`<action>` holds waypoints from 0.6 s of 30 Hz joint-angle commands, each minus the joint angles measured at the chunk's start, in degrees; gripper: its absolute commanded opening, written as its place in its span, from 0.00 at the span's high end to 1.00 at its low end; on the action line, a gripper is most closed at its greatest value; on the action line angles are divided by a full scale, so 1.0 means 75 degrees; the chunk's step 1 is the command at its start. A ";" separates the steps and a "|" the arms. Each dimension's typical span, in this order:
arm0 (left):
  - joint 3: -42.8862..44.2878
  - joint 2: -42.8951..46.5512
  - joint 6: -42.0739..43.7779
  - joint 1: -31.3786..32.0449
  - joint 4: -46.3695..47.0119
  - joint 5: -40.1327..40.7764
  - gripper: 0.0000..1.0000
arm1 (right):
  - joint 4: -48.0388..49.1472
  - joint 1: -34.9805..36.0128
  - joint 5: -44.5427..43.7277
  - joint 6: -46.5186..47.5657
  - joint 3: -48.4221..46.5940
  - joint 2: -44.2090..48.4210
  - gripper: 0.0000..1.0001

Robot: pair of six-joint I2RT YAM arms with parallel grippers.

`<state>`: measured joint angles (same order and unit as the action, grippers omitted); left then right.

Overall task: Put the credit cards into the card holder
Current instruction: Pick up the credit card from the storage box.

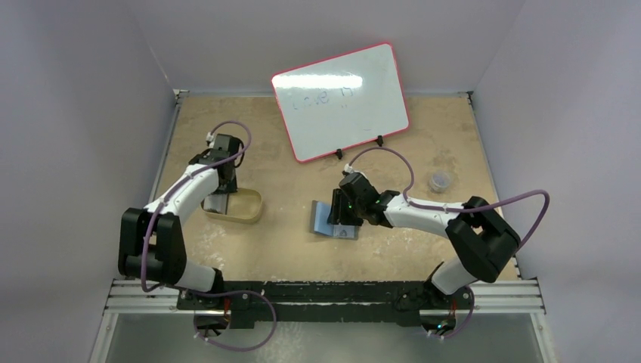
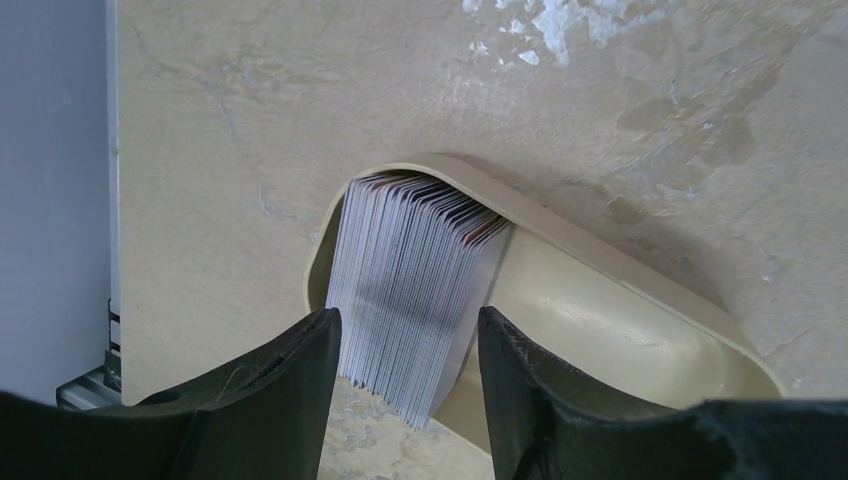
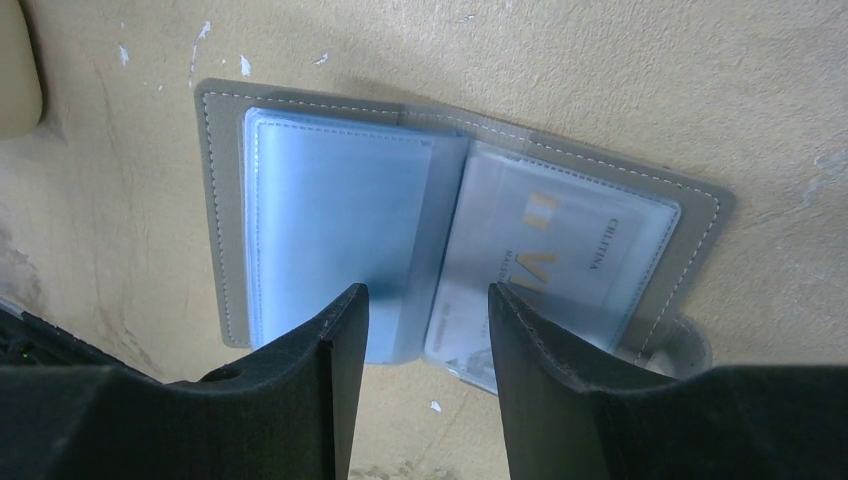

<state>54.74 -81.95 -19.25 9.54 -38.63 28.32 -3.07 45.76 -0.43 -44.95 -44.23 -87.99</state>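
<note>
Pinch just one of the credit cards (image 2: 400, 260) stacked on edge in the tin (image 2: 620, 310) at left with the spread left gripper (image 2: 408, 316) (perhaps grazing the stack), the right gripper (image 3: 425, 295), also spread, poised over the open card holder (image 3: 330, 200).

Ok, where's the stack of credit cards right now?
Top view, left side of the table: the credit cards stand stacked on edge in one end of the beige tin, directly under the open left gripper.

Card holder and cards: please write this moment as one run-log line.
left claw: open over credit cards in tin | right claw: open over card holder, lying open | one card pocketed
</note>
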 commanded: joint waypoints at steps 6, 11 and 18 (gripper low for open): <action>0.0472 -0.0909 0.0455 -0.0054 -0.0174 0.0232 0.48 | 0.0163 0.0047 0.0079 0.0024 -0.0292 0.0001 0.50; 0.0556 -0.1083 0.0519 -0.0053 -0.0274 0.0609 0.48 | 0.0163 0.0046 0.0057 0.0033 -0.0253 0.0046 0.50; 0.0541 -0.0931 0.0480 -0.0042 -0.0251 0.0694 0.57 | 0.0221 0.0044 0.0092 0.0029 -0.0237 0.0002 0.50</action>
<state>57.12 -89.69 -16.62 9.50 -40.53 30.39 -2.63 45.76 -0.27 -44.95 -44.25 -88.01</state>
